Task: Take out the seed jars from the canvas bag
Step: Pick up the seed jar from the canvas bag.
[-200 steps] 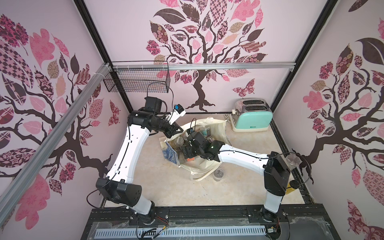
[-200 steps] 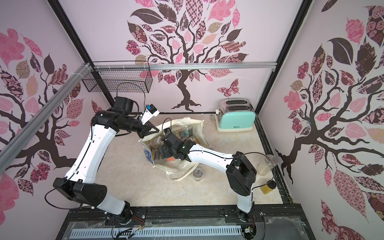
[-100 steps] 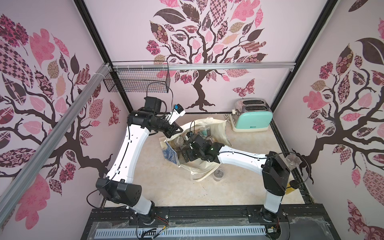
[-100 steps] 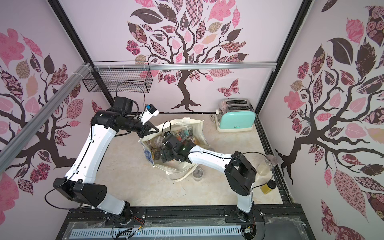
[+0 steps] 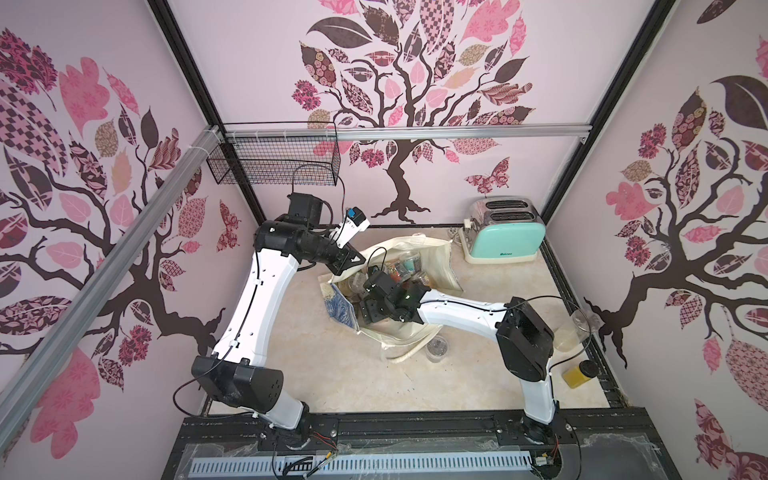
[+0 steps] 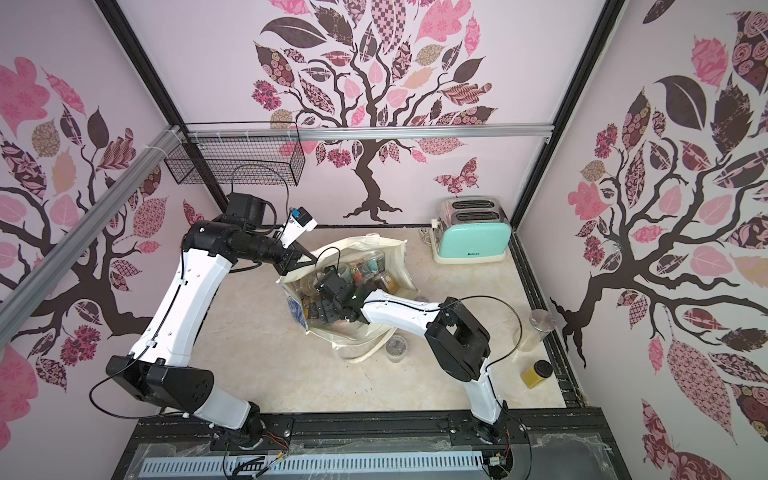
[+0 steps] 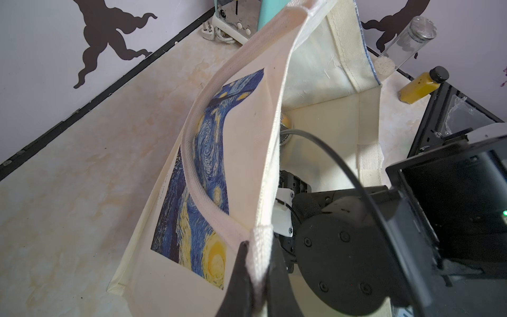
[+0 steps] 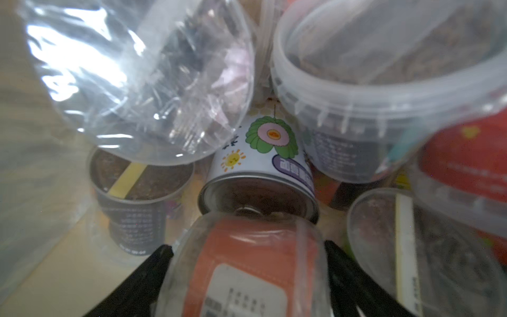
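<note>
The canvas bag [image 5: 436, 257] [image 6: 395, 257] lies open on the table in both top views, with several seed jars [image 5: 409, 262] [image 6: 370, 264] inside. My left gripper [image 5: 353, 261] [image 7: 258, 244] is shut on the strap at the bag's rim [image 7: 247, 137] and holds the mouth up. My right gripper [image 5: 365, 316] [image 8: 247, 249] is down inside the bag. Its fingers [image 8: 156, 263] are open around a clear seed jar [image 8: 247, 274] with an orange packet. More jars [image 8: 384, 82] and a printed tin [image 8: 260, 175] crowd around it. One seed jar [image 5: 437, 347] stands outside, near the bag's front.
A mint toaster [image 5: 503, 232] stands at the back right. A tall clear jar [image 5: 582, 328] and a yellow bottle [image 5: 579, 374] sit by the right edge. A black wire basket [image 5: 274, 164] hangs on the back rail. Crinkled clear plastic [image 8: 137, 82] lies over the jars.
My right gripper has shifted a little inside the bag and its jaws have narrowed slightly around the orange-packet jar. The left arm has stayed put, still holding the rim.
</note>
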`<action>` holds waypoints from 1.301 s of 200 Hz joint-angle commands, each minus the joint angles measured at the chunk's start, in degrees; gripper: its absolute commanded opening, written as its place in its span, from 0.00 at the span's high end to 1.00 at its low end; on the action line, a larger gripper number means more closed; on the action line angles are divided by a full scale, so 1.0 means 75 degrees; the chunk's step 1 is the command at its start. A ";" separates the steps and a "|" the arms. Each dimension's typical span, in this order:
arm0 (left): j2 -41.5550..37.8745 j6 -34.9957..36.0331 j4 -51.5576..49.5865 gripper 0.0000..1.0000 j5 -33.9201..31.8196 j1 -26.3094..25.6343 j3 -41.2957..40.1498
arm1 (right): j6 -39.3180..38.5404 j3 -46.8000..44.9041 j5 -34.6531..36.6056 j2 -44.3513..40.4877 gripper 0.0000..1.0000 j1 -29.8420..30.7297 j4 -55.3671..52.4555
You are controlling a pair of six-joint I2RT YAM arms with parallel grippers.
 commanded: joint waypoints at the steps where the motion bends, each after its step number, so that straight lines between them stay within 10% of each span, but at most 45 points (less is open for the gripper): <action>1: -0.0034 -0.0145 0.0161 1.00 0.0393 0.0025 0.0310 | 0.0269 0.0436 0.0680 0.0351 0.13 0.0057 -0.0616; 91: -0.0042 -0.0113 0.0145 1.00 0.0387 0.0100 0.0287 | 0.0472 -0.0053 0.0970 -0.0438 0.37 0.0049 -0.0311; 260: -0.0044 -0.0325 0.0282 1.00 0.0286 0.0342 0.0223 | 0.0282 -0.1539 0.0205 -0.4301 0.38 -0.1074 -0.0643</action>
